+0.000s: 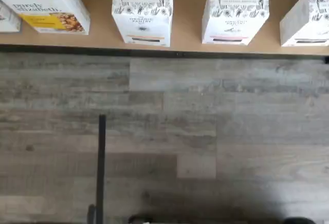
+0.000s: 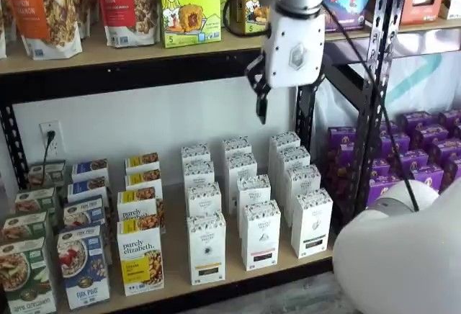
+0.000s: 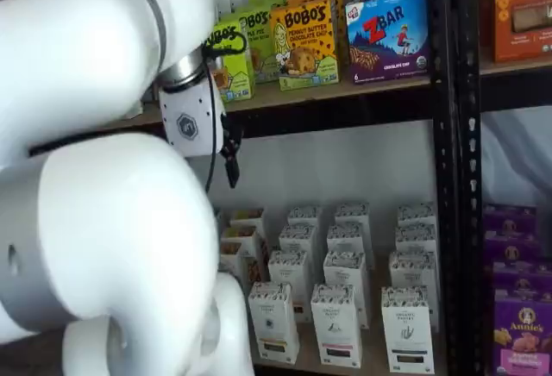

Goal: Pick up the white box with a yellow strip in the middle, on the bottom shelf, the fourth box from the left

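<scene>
You have the bottom shelf (image 2: pixel 238 274), a tan board on a black frame, stocked in rows running back to the wall: cereal and granola boxes (image 2: pixel 141 263) at its left end, then three rows of tall white cartons. The white box (image 2: pixel 206 248) heads the first white row just beside the granola, standing upright at the shelf's front edge, with a grey patterned top, a small round emblem and a thin yellowish band low on its face. Your gripper (image 2: pixel 261 105) hangs high above those rows, level with the upper shelf, its black fingers seen side-on and holding nothing, standing spread wide.
</scene>
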{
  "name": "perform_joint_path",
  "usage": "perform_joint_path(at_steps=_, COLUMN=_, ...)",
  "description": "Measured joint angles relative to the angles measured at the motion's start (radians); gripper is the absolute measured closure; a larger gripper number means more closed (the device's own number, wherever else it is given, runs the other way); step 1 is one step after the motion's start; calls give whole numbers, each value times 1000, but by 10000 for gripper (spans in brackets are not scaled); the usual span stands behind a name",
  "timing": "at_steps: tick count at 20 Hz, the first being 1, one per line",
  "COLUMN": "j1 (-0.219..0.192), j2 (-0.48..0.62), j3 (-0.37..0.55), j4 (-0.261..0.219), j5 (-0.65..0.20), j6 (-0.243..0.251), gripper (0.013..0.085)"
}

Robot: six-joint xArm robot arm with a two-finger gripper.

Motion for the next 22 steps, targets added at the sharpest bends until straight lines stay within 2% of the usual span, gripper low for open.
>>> perform_joint_path(at_steps=2, j1=27, j2=9, j3=41, j4=-5, j5=-71, j6=30, gripper=130)
perform_joint_path(at_steps=6, j1=40, j2=76, j3=70, j4=-13, j5=-148, j6=51, gripper=130)
perform_joint_path(at_steps=13, j1=-14, j2=177, j3=117, j4=-29, j5=-323, j6=13, gripper=130)
perform_joint_path(at_steps=16, j1=-36, j2=224, j3=124, j4=-50, j5=-378, j6=5, gripper=130)
perform_joint_path(at_steps=21, j1=-70, j2=307, j3=151, j4=-27, j5=-505, j6=-35, gripper=130)
perform_joint_path(at_steps=22, j1=-72, j2=334, j3=157, j4=-34, j5=-543, j6=-31, gripper=130)
